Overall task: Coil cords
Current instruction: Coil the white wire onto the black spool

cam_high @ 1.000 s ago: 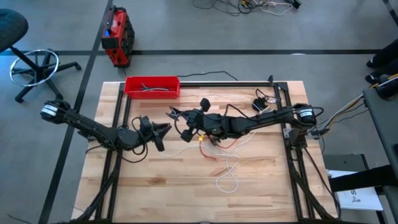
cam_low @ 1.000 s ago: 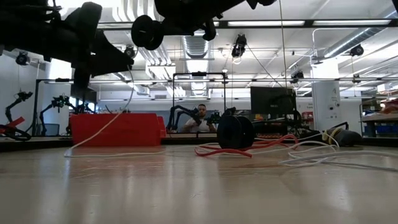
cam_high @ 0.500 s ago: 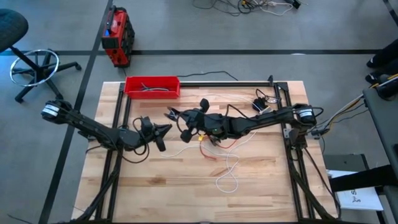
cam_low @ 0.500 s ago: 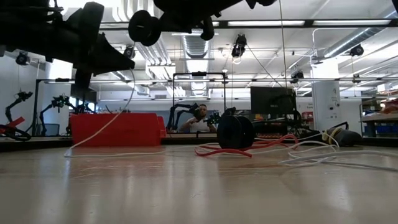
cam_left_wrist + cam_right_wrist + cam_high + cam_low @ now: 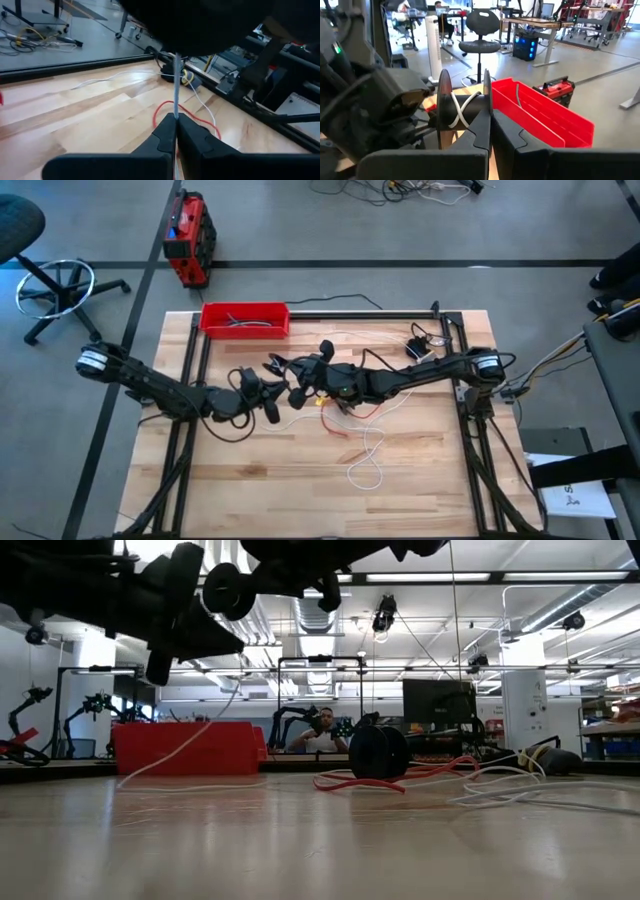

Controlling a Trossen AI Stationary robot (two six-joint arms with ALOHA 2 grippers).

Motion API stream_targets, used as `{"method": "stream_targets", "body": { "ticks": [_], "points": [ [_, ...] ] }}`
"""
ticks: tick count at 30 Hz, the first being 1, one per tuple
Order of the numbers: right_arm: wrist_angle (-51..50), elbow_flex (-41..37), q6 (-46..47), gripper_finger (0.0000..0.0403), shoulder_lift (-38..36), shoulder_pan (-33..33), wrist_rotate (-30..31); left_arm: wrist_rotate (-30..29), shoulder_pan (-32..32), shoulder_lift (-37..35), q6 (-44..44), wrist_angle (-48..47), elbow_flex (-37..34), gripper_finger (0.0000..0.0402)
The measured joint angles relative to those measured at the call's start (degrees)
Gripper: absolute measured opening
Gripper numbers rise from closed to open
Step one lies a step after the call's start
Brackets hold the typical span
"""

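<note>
The step in hand seems to be the winding of the thin white cord [image 5: 365,448] onto a small black spool [image 5: 462,114]. On the left, the left gripper [image 5: 270,393] is pinched closed on this white cord and holds it up above the light wooden table [image 5: 430,470], so the cord runs tight from its fingers. Compared with one second ago, this gripper has moved to the right, closer to the spool. Just beside it, the right gripper [image 5: 283,366] is clamped on the spool, which already carries a few crossed turns of white cord. Further right, the thin red cord [image 5: 350,415] lies loose on the table near a black disc [image 5: 379,752], not coiled. I judge the next move needs steady tension, so the turns do not slip off.
</note>
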Motion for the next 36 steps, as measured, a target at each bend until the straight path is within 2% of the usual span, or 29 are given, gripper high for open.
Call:
{"method": "stream_targets", "body": {
  "ticks": [8,11,19,24,30,33,36],
  "points": [
    [-3.26,0.02,-2.06,0.0,-0.01,-0.02,0.04,3.24,0.51,-1.38,3.28,-3.55,4.09,0.0],
    [-4.74,0.02,-3.68,0.0,-0.01,-0.02,0.04,4.43,0.51,-2.73,3.46,-7.9,6.39,0.0],
    [-9.1,0.02,-5.24,0.0,-0.03,-0.02,0.02,7.07,0.37,-6.52,3.31,-28.64,15.48,0.0],
    [-13.01,0.15,-6.68,0.0,-0.14,0.02,-0.55,8.07,0.37,-8.64,3.3,-49.85,24.5,0.0],
    [-14.5,0.51,-7.47,0.0,-1.14,-0.13,-8.91,9.32,0.22,-9.08,3.65,-74.13,35.57,0.0],
    [-15.11,0.83,-8.5,0.0,-1.88,-0.15,-11.84,10.73,0.24,-8.98,5.83,-77.83,38.42,0.0],
    [-16.58,1.27,-8.47,0.0,-2.37,-0.08,-12.94,13.86,0.31,-9.12,9.57,-76.29,39.32,0.0]
  ]
}}
